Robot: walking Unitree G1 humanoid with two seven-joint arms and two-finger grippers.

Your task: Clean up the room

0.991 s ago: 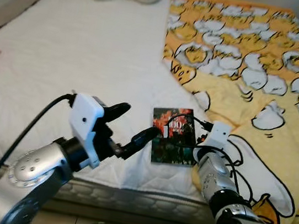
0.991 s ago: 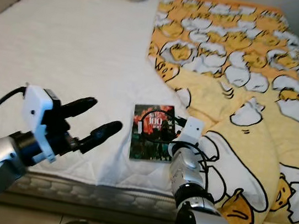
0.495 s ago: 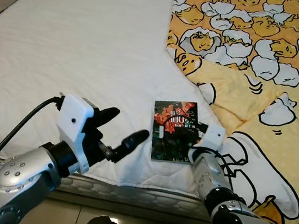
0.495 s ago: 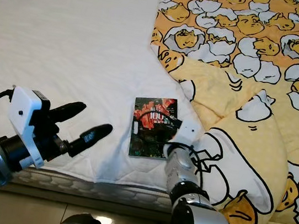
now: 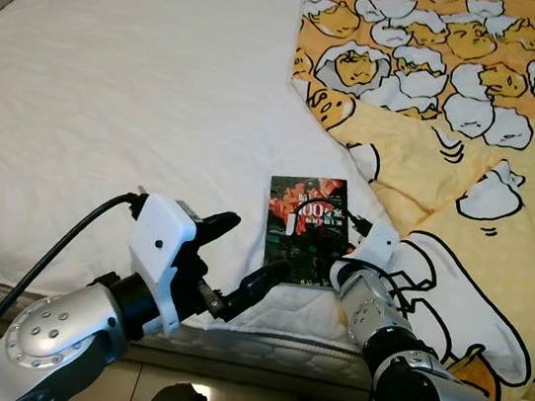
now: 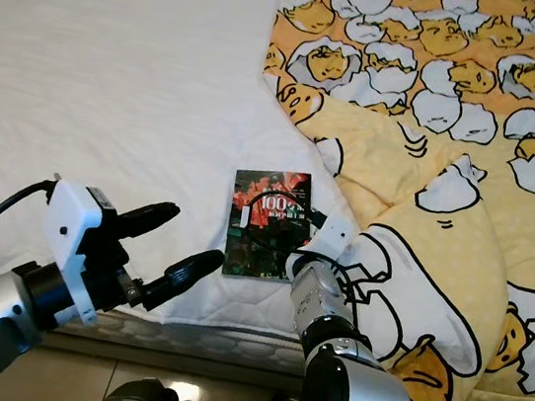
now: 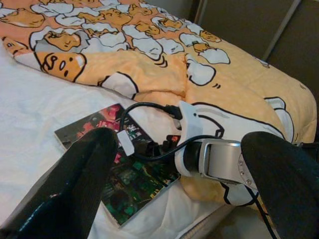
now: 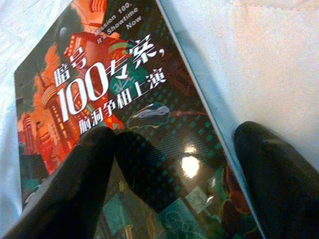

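so, starting on the left, the left claw [image 5: 236,267] hangs above the near edge of the bed [image 5: 114,89], its two black fingers spread apart and gripping nothing, pointed across toward the book. next along, the book [image 5: 303,228], with a dark cover in red and green and white lettering, lies flat on the white mattress close to the near edge, just beside the fold of the yellow blanket [image 5: 478,120]. the right claw [image 8: 169,184] is right down at the book's right-hand edge: in its wrist view the two black fingers are parted, one fingertip [image 8: 75,184] resting on or just over the glossy cover and the other sitting out past the book's edge over the mattress. it has not closed on the book, so the claw is released, though well placed for a grasp. a black cable [image 7: 149,107] loops over the book from that wrist. further right the blanket, printed with egg characters, lies rumpled and bunched across that half of the bed.

as for the tidying, i'd judge it at an early stage: the book is not yet picked up and needs putting away, and the blanket looks unmade.
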